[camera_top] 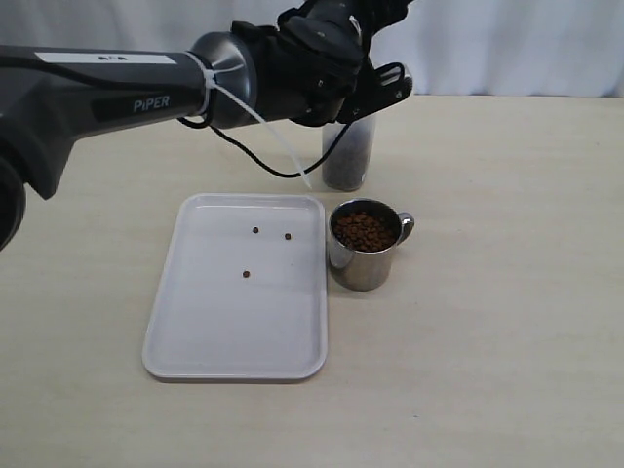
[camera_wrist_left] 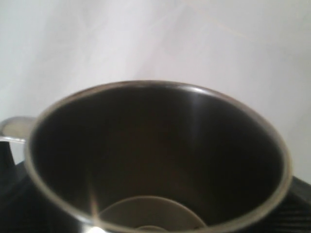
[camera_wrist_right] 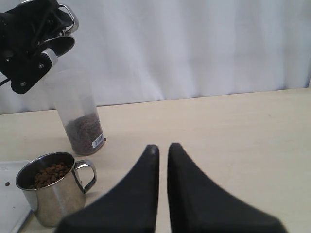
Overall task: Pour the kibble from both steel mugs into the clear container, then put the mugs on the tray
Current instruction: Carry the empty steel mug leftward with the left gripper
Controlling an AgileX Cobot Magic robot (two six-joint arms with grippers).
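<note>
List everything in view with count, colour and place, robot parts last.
tray: one, white, on the table in front of the clear container
full steel mug: one, shiny silver, standing on the table beside the tray's right edge
empty steel mug: one, silver, held above the clear container
clear container: one, translucent, upright behind the tray's far right corner
kibble: many pellets, dark brown, in the full steel mug and the container's lower part, three loose on the tray
table: one, beige
curtain: one, white, behind the table
left gripper: one, black, closed on the empty steel mug
right gripper: one, black, shut, empty
</note>
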